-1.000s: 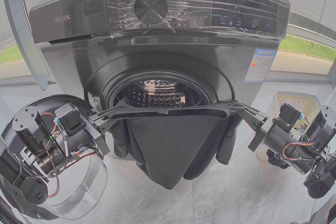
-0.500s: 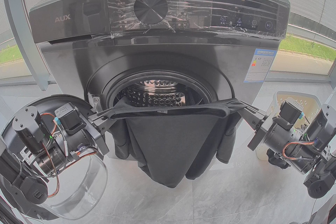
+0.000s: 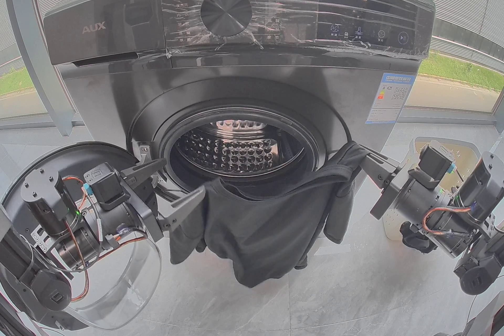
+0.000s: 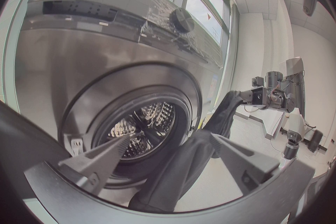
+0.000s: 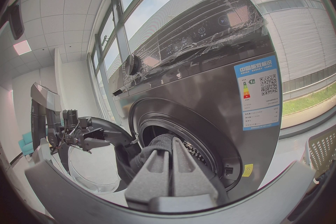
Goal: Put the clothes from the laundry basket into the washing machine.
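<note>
Grey tiled floor (image 3: pixel 336 295), big windows behind. Black garment (image 3: pixel 262 227) droops over the lower lip of the washing machine (image 3: pixel 236 85) opening. Most of it hangs outside, down the front panel, and its hem is off the floor. Its right end is pinched in the right gripper (image 3: pixel 365 156), fingers closed on the cloth at the right edge of the opening; the right wrist view shows the same clamp (image 5: pixel 170 146) with fabric bunched at the tips.

Change from 0.5 s ago: the garment was then stretched taut across the opening between both grippers. Now the left gripper (image 3: pixel 184 175) has let go, with its fingers spread wide and nothing between them. The garment's left end has dropped and sagged, so the top edge slopes up to the right. More of the drum (image 3: pixel 231 148) is now exposed. Right arm barely moved.

Left gripper sits just beside the garment's left edge, in front of the open door (image 3: pixel 63 153). Laundry basket (image 3: pixel 451 148) stands on the floor behind the right arm.
</note>
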